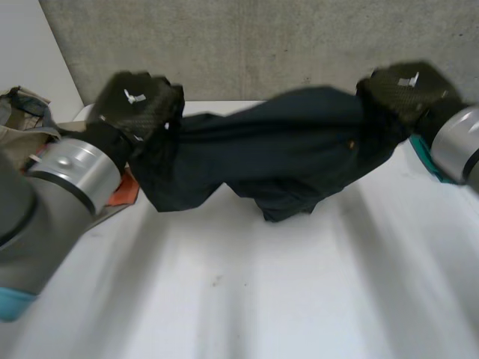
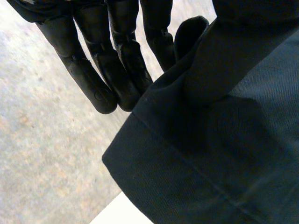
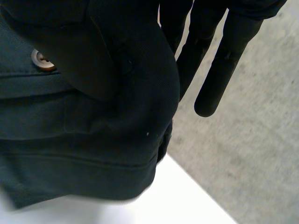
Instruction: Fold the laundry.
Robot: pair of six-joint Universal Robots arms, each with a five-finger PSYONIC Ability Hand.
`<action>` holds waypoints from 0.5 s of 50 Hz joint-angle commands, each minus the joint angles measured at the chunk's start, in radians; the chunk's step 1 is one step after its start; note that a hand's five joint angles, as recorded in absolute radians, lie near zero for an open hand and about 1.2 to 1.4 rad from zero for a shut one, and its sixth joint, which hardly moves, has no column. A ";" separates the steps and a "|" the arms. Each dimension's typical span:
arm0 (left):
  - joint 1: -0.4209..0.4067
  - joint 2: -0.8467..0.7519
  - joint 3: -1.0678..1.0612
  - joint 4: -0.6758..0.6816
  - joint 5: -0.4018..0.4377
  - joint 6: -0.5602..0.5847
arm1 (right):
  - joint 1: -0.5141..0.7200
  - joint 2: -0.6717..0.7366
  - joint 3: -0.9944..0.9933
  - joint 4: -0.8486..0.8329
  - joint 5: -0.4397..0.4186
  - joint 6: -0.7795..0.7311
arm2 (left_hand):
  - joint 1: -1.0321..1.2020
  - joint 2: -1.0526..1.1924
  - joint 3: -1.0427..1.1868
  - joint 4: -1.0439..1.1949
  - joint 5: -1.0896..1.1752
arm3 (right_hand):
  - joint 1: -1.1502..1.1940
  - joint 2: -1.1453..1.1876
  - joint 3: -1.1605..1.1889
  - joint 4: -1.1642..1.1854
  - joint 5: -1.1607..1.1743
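A dark navy garment [image 1: 284, 157] hangs stretched between my two hands above the white table [image 1: 262, 299], its lower folds sagging toward the tabletop. My left hand [image 1: 138, 101] grips its left end. Beside the straight fingers [image 2: 98, 70], a hemmed edge of the cloth [image 2: 224, 154] is pinched at the thumb side. My right hand [image 1: 408, 90] grips the right end. There the fingers [image 3: 219, 70] lie straight along the cloth [image 3: 84, 140], which is pinched beside them near a brown button [image 3: 39, 60].
A pile of other laundry [image 1: 22, 120] lies at the table's far left, with an orange piece [image 1: 123, 193] beside my left arm. A teal item [image 1: 426, 161] sits under my right wrist. A grey wall [image 1: 262, 45] stands behind the table.
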 commanded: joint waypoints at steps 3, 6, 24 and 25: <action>-0.037 -0.088 -0.009 -0.069 0.034 -0.049 | 0.016 0.238 -0.261 0.092 -0.078 -0.038 | 0.245 0.202 0.212 0.202 0.244 | 0.266 0.222 0.208 0.202 0.252; -0.056 -0.209 0.002 -0.060 0.011 -0.040 | 0.036 0.356 -0.308 0.090 -0.059 -0.133 | 0.245 0.202 0.212 0.202 0.244 | 0.266 0.222 0.208 0.202 0.252; -0.016 -0.326 0.102 -0.118 -0.116 -0.009 | 0.131 0.440 -0.252 0.001 0.270 -0.057 | -0.735 -0.778 -0.768 -0.778 -0.736 | -0.956 -0.999 -1.014 -1.020 -0.969; -0.013 -0.303 0.082 -0.115 -0.115 -0.008 | 0.128 0.406 -0.228 0.004 0.280 -0.028 | -0.747 -0.790 -0.780 -0.790 -0.748 | -0.956 -0.999 -1.014 -1.020 -0.969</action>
